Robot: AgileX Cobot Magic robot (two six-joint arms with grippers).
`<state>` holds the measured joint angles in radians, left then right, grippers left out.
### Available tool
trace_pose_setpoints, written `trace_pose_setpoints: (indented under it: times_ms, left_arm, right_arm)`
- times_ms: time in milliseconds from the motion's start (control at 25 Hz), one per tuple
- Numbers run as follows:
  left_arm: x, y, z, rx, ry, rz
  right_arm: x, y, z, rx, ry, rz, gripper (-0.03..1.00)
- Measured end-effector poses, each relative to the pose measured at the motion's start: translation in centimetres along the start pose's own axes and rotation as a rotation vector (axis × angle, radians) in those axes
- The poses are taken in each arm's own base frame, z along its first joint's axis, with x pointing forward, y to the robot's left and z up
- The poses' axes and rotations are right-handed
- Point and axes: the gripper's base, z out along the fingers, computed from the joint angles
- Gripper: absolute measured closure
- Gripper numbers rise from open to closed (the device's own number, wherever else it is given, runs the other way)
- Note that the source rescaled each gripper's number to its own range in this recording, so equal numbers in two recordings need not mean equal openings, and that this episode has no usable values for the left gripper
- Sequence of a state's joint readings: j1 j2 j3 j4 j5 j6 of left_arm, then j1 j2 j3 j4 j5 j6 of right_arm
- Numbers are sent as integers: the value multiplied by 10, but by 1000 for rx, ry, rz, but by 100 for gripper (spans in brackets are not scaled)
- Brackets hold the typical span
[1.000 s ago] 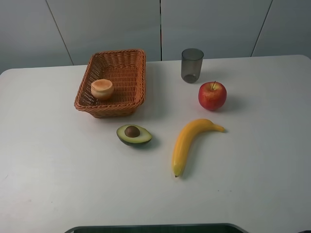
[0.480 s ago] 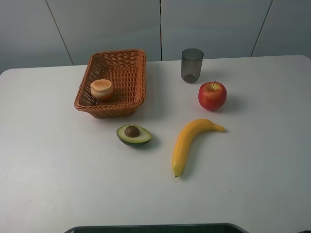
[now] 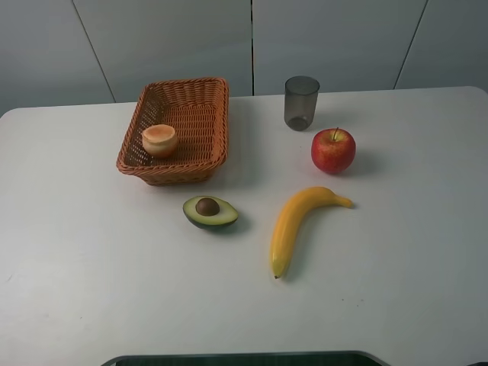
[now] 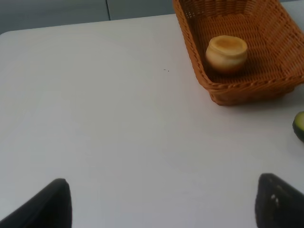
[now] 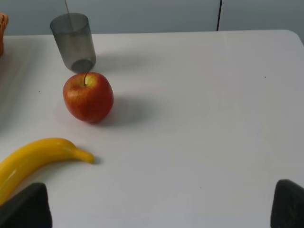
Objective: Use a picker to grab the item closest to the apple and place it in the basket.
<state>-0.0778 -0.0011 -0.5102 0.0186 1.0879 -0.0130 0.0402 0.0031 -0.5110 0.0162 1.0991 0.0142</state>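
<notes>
A red apple [image 3: 333,150] [image 5: 88,97] sits right of the table's middle. Just behind it stands a grey translucent cup [image 3: 301,102] [image 5: 73,41]. In front of it lies a yellow banana [image 3: 296,222] [image 5: 35,158], its far tip a short way from the apple. The wicker basket [image 3: 206,95] [image 4: 232,90] stands at the back left with a small tan bun [image 3: 160,139] [image 4: 226,52] inside. Neither arm shows in the exterior high view. My left gripper [image 4: 161,209] is open over bare table short of the basket. My right gripper [image 5: 156,209] is open, short of the apple and banana.
A halved avocado [image 3: 210,211] [image 4: 299,126] with its pit up lies in front of the basket, left of the banana. The white table [image 3: 91,267] ends at a grey wall behind. A dark edge [image 3: 244,357] runs along the table's front.
</notes>
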Motion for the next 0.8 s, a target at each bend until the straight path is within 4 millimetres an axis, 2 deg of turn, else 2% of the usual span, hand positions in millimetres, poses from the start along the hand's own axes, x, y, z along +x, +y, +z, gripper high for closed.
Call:
trace_pose_setpoints:
  times_ms: [800]
  left_arm:
    - [0,0,0,0,0,-2]
  right_arm:
    - [0,0,0,0,0,0,-3]
